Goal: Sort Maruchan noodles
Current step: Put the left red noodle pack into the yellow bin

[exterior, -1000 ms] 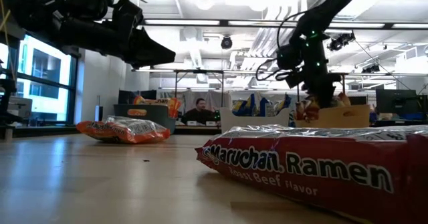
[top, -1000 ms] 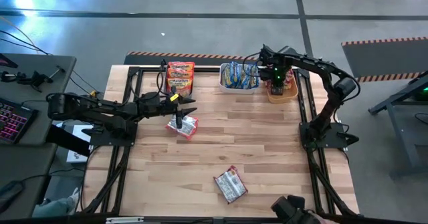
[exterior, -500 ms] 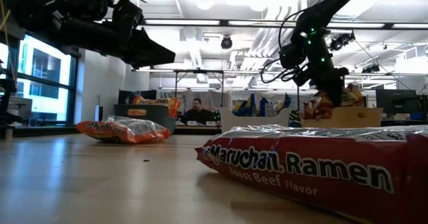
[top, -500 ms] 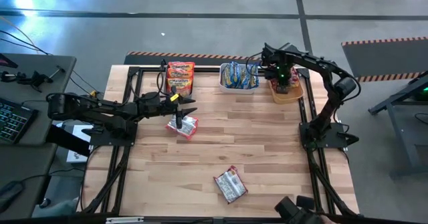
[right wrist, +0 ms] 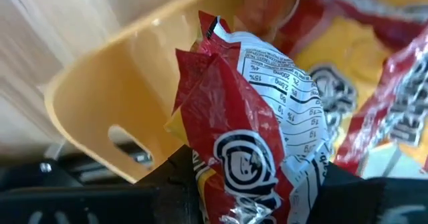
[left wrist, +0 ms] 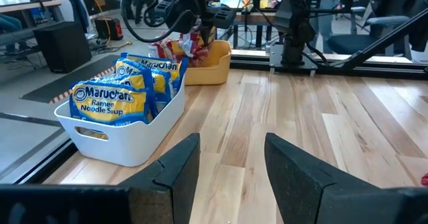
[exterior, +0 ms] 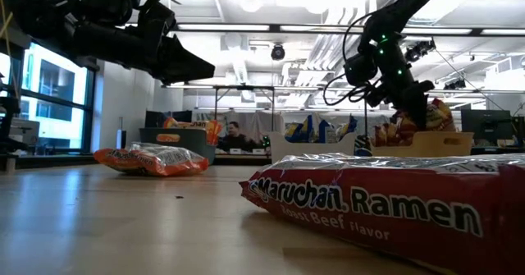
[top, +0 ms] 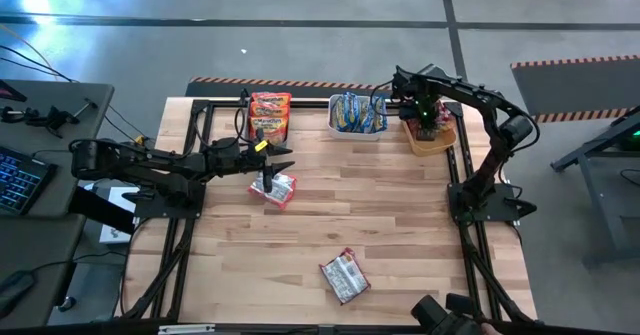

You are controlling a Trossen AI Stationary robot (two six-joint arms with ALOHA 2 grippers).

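Red packet pinched over the orange bin; two packets lie flat mid-table; others fill upper-frame bins.

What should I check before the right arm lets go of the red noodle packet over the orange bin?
1. Right pincer shut on red packet: ok.
2. Packet over orange bin: ok.
3. Room inside bin: cannot tell; other packets already lie there.
4. Left pincer open, holding nothing, far from the bin: ok.
5. White bin of blue packets beside, not beneath: ok.
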